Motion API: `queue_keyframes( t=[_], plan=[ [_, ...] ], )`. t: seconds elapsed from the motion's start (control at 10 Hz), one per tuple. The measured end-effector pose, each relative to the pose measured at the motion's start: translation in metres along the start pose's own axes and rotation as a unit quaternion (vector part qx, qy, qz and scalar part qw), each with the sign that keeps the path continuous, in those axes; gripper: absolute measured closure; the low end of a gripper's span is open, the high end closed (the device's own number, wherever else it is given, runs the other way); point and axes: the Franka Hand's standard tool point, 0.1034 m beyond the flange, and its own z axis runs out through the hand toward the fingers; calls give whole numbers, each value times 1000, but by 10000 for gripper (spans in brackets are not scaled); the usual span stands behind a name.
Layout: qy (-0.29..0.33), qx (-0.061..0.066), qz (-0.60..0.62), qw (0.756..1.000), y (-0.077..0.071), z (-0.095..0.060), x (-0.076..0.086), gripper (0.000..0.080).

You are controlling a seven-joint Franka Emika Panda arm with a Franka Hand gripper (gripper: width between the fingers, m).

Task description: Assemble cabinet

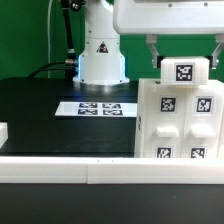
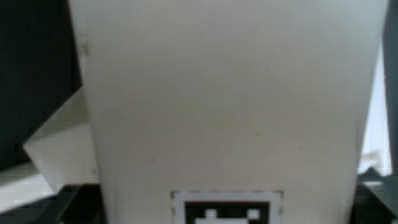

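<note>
The cabinet (image 1: 180, 120) is a big white block with several black-and-white tags, standing at the exterior view's right near the front rail. A narrower tagged block at its top sits between my gripper's (image 1: 184, 52) two fingers, which press on both of its sides. This narrower block is a separate piece. In the wrist view the plain white top of the held block fills most of the picture, with one tag (image 2: 231, 210) at its near end. My gripper (image 2: 228, 205) is shut on it; only dark finger parts show at the corners.
The marker board (image 1: 97, 107) lies flat on the black table (image 1: 45, 115) in front of the robot's white base (image 1: 100, 50). A white rail (image 1: 100, 172) runs along the table's front edge. A small white piece (image 1: 3, 131) sits at the exterior view's left edge.
</note>
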Motion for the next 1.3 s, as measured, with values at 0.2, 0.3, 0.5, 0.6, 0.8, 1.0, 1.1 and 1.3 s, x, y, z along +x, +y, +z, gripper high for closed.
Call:
queue_keyframes(
  t=[0.2,0.3,0.5,0.6,0.8,1.0,1.1,1.3],
  plan=[
    [-1,2,72,997,-3,0,-1,239],
    [-4,5,109,994,-2,0,-1,239],
    [-6,7,155,988,-1,0,-1,239],
    [-7,8,174,985,-2,0,-1,239],
    [-14,15,249,968,-5,0,-3,234],
    [-15,17,226,974,-5,0,-3,48],
    [-16,23,222,975,-6,-4,-1,9],
    [-21,29,214,976,-7,-14,-2,2]
  ],
)
